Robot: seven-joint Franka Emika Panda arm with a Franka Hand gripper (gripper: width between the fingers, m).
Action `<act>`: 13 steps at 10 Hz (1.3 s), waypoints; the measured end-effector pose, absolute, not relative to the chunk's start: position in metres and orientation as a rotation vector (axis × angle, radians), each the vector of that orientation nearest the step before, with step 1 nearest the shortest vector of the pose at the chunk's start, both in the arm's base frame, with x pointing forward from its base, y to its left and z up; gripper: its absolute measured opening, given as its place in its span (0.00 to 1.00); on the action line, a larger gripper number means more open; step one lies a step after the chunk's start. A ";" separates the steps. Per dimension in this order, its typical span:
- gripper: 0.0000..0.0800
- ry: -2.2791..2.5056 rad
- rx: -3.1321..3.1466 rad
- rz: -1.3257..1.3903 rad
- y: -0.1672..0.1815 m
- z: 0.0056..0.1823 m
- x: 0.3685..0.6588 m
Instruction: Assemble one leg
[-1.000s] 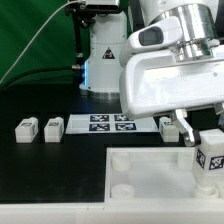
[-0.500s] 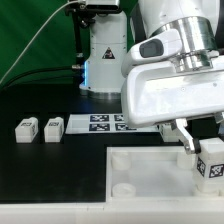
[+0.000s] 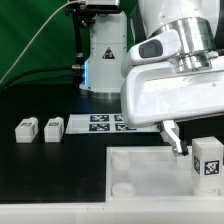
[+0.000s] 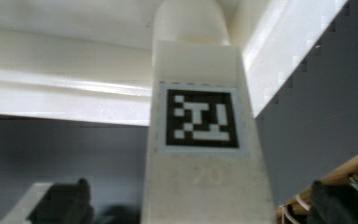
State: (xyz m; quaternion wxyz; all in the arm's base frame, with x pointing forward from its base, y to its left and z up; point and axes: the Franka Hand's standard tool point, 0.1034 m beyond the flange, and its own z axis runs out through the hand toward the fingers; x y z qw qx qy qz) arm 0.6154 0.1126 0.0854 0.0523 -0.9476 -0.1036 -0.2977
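A leg (image 3: 207, 160), a small white block with a black-and-white tag, stands upright at the right corner of the large white panel (image 3: 140, 175). In the wrist view the leg (image 4: 202, 110) fills the middle. My gripper (image 3: 192, 143) straddles it and is open. The dark fingers (image 4: 60, 200) stand clear of the leg on both sides. In the exterior view one finger (image 3: 176, 138) shows to the left of the leg and the other is hidden. Two more legs (image 3: 26, 127) (image 3: 53, 128) lie on the black table at the exterior view's left.
The marker board (image 3: 105, 122) lies on the table behind the panel. The arm's white base (image 3: 103, 55) stands at the back. A round socket (image 3: 122, 158) shows at the panel's near left corner.
The leg came down onto the panel's right corner. The visible finger has moved away from it towards the exterior view's left, so the jaws have opened off the leg.
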 end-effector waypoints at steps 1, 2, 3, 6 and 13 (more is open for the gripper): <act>0.80 -0.315 -2.882 -0.905 0.113 0.085 0.615; 0.80 -0.315 -2.882 -0.905 0.113 0.085 0.615; 0.81 -0.315 -2.882 -0.905 0.113 0.085 0.615; 0.81 -0.315 -2.882 -0.905 0.112 0.085 0.615; 0.81 -0.157 -2.930 -0.298 0.129 0.091 0.627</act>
